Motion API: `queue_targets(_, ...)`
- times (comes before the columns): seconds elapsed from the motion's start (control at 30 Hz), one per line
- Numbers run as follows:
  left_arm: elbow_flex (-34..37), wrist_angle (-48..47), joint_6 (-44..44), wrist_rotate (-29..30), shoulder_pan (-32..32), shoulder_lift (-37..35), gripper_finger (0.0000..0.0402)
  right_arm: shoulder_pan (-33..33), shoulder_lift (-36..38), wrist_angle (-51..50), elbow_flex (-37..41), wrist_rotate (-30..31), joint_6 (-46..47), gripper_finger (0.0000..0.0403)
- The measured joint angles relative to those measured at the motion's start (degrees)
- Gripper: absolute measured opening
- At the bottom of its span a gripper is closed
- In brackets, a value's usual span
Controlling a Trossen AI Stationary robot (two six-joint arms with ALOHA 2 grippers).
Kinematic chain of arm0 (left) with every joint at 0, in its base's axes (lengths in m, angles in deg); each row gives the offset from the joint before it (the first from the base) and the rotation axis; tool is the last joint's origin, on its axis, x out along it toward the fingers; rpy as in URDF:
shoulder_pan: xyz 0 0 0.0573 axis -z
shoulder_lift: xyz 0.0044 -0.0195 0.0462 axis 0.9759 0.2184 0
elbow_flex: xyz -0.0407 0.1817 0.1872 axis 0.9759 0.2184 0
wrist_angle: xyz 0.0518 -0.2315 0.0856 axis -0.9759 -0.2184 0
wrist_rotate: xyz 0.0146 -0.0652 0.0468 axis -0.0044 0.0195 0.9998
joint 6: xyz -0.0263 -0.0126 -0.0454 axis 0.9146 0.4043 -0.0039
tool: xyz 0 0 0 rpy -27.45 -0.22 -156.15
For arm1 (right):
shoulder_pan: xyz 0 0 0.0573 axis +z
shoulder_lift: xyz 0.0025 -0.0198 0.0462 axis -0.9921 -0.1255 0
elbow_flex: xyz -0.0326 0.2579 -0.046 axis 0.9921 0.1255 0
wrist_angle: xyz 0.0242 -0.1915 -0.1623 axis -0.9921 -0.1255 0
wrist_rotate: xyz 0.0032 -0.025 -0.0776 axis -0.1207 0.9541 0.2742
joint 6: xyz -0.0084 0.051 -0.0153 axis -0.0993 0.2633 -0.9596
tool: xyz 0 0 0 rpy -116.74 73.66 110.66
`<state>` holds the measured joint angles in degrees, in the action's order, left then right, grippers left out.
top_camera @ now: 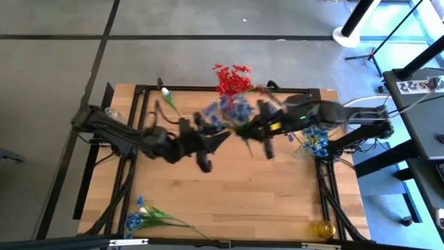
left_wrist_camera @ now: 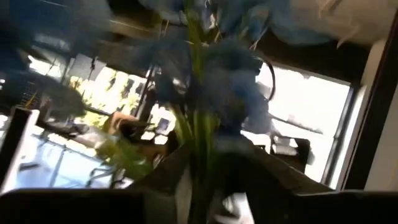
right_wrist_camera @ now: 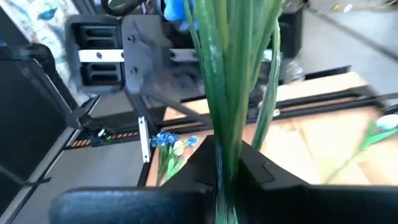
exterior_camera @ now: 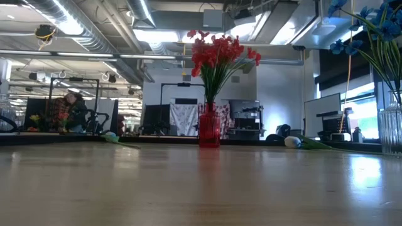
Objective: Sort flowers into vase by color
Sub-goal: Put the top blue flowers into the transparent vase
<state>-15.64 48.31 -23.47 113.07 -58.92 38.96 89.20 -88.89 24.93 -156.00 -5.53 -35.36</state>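
Observation:
A blue-blossomed sprig (top_camera: 229, 111) hangs in the air above the table's far middle, between both arms. My left gripper (top_camera: 216, 139) reaches in from the left and my right gripper (top_camera: 255, 132) from the right; only the right is shut on the sprig. Red flowers (exterior_camera: 217, 56) stand with their stems in a red vase (exterior_camera: 209, 129) at the far edge. More blue flowers (top_camera: 316, 139) stand in a clear vase (exterior_camera: 391, 125) on the right. A white-topped sprig (top_camera: 166, 97) lies flat far left. Blue and white sprigs (top_camera: 146, 215) lie near left. My left gripper is opening to let go of the blue sprig's green stem (left_wrist_camera: 198, 146) between its two fingers, just below the blossoms (left_wrist_camera: 230, 87). The sprig is lifted clear of the table. My right gripper pinches the bundle of green stems (right_wrist_camera: 225, 134) between its two fingers, lower down than the left gripper. The stems run on past the fingers toward the blossoms (right_wrist_camera: 175, 9). No part rests on the table.
A small yellow object (top_camera: 324, 228) sits at the near right corner. The wooden tabletop (top_camera: 243, 194) is bare across its middle and near side. Black frame rails (top_camera: 139, 104) run along the table's edges. People sit in the room far behind (exterior_camera: 69, 113).

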Motion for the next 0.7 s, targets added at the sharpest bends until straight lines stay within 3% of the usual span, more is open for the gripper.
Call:
queue_targets(0.1,0.0,-11.4,-0.9,1.8,2.8,-6.3,0.0150,-0.1,4.7,-2.8,0.0,2.4,-2.0,0.0011)
queue_targets(0.27,0.0,-25.9,5.2,4.7,6.3,-14.2,0.0164,-0.1,13.7,-5.7,0.0,6.6,-5.2,0.0019)
queue_targets(0.57,0.0,-28.0,5.3,10.2,8.3,-16.3,0.0151,-0.1,25.6,-14.7,-0.1,13.2,-8.8,0.0013)
queue_targets(0.7,0.0,-28.1,8.1,10.2,8.3,-16.3,0.0152,-0.1,30.5,-23.4,0.0,20.9,-9.5,0.0009)
